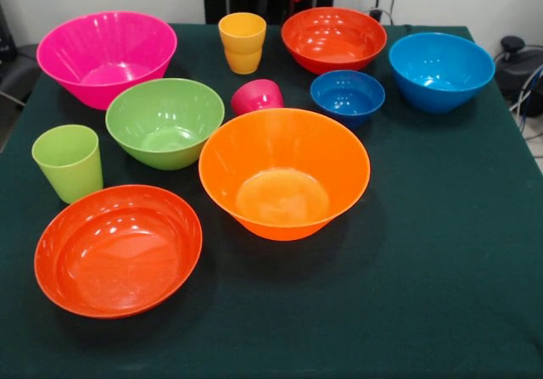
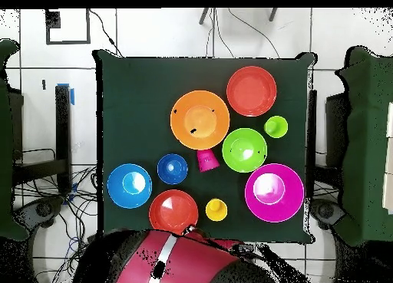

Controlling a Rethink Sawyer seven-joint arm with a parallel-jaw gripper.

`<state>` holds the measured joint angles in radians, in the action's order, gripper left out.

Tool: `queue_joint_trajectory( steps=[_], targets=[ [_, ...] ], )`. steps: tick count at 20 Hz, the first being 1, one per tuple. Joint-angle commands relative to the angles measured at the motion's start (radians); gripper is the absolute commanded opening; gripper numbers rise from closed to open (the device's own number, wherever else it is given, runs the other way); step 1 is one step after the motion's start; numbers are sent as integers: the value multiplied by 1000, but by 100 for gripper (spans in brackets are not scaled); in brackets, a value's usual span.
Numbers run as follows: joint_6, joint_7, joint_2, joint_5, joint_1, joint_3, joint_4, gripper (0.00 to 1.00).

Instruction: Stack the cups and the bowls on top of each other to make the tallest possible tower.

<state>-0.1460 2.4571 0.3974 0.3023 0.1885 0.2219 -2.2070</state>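
Observation:
All bowls and cups stand apart on the green cloth; none rests on another. The big pink bowl [image 1: 106,57] [image 2: 274,192], green bowl [image 1: 164,122], big orange bowl [image 1: 284,171] [image 2: 199,120], two red-orange bowls [image 1: 119,250] [image 1: 333,38], light blue bowl [image 1: 441,69] and small dark blue bowl [image 1: 347,96] sit upright. The yellow-orange cup [image 1: 242,42] and lime green cup [image 1: 68,162] stand upright. The red-pink cup [image 1: 257,97] [image 2: 206,160] lies tilted on its side. The arm is drawn back; its gripper [image 2: 188,231] end shows at the table's robot-side edge.
The table's cloth [image 1: 441,252] has bare room at the front right in the front view. The red arm body [image 2: 165,261] sits off the table. Cables lie on the floor [image 2: 77,195] beside the table.

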Motion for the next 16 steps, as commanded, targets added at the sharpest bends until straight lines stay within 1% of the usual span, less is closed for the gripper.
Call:
queue_joint_trajectory(
  steps=[1, 7, 13, 14, 16],
  targets=[
    [36, 16, 30, 24, 20, -149, 128, 100],
    [32, 14, 53, 34, 14, -140, 112, 100],
    [133, -27, 168, 58, 26, -146, 64, 100],
    [144, -32, 180, 62, 25, -145, 63, 100],
    [149, -31, 181, 67, 25, -145, 69, 100]
  ],
)
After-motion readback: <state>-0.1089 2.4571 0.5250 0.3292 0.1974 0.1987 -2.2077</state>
